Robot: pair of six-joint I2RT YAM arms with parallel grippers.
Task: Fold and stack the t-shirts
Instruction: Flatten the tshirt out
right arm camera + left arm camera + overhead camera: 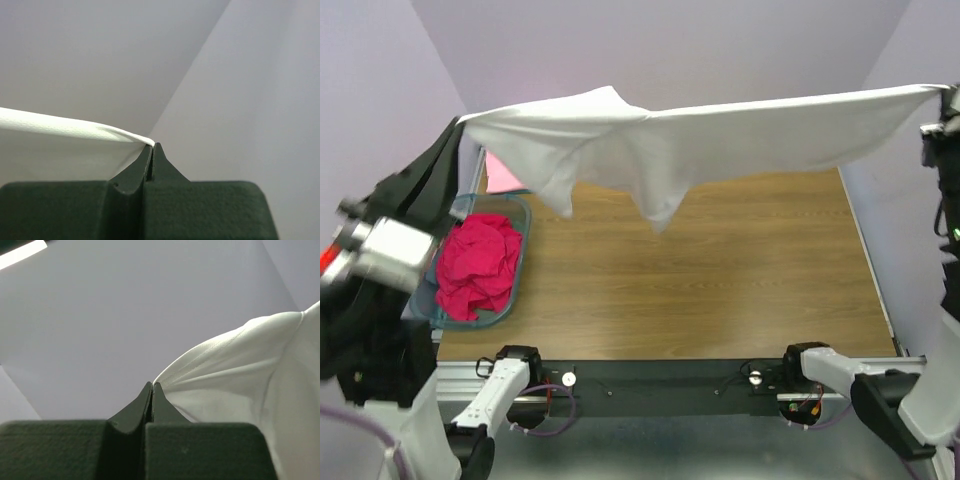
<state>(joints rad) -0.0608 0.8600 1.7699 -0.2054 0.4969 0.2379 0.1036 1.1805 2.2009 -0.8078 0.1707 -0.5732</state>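
The white t-shirt (pixel 700 140) hangs stretched in the air across the table, held at both ends. My left gripper (pixel 460 122) is shut on its left end; in the left wrist view the gripper (pixel 152 385) pinches the cloth (pixel 240 375), which spreads out to the right. My right gripper (pixel 948 92) is shut on the right end, high at the far right; in the right wrist view the gripper (pixel 153 145) holds the taut cloth (pixel 60 127). The magenta-red t-shirt (pixel 478 262) lies crumpled in the basket. A bit of the light pink t-shirt (pixel 501 174) shows behind it.
The teal plastic basket (pixel 518 262) stands at the table's left edge. The wooden table (pixel 720 290) lies below the hanging shirt. Lilac walls close the back and both sides. The arm bases sit on a black rail (pixel 660 380) at the near edge.
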